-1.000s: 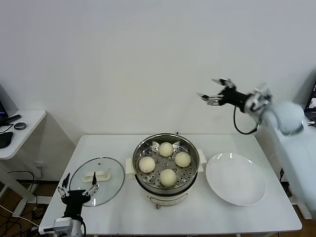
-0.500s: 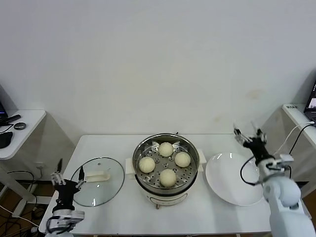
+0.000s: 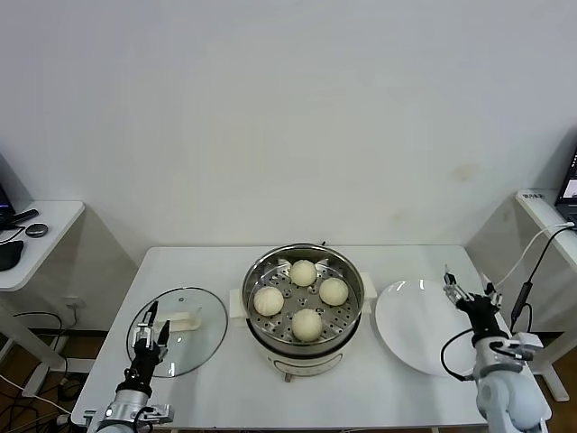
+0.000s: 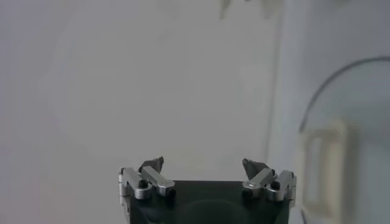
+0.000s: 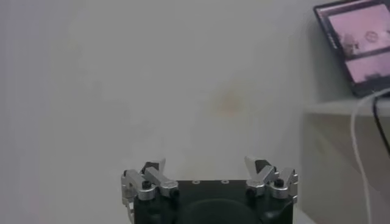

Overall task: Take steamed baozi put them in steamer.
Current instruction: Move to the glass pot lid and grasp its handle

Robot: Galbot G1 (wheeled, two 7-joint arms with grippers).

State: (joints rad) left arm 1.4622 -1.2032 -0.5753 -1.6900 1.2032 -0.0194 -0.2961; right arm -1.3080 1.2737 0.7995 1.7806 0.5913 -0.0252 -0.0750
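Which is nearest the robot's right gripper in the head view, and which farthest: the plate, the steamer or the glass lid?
From the right gripper, at the table's right edge:
1. The white plate, right beside it.
2. The steamer, mid-table, holding four buns.
3. The glass lid, far left, by the left gripper.

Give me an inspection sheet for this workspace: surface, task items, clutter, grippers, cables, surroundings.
Surface: white table, bare parts look clean.
Job's things: four steamed baozi sit on the perforated tray inside the steamer at table centre; none elsewhere.
Clutter: glass lid lies flat on the robot's left of the steamer; white plate on its right holds nothing.
Grippers: left gripper open, empty, raised at the lid's near edge; right gripper open, empty, at the plate's outer edge.
Cables: black cable loops by the right arm; more cables on the floor at far left.
Surroundings: plain white wall; side table at left; a lit screen at right.
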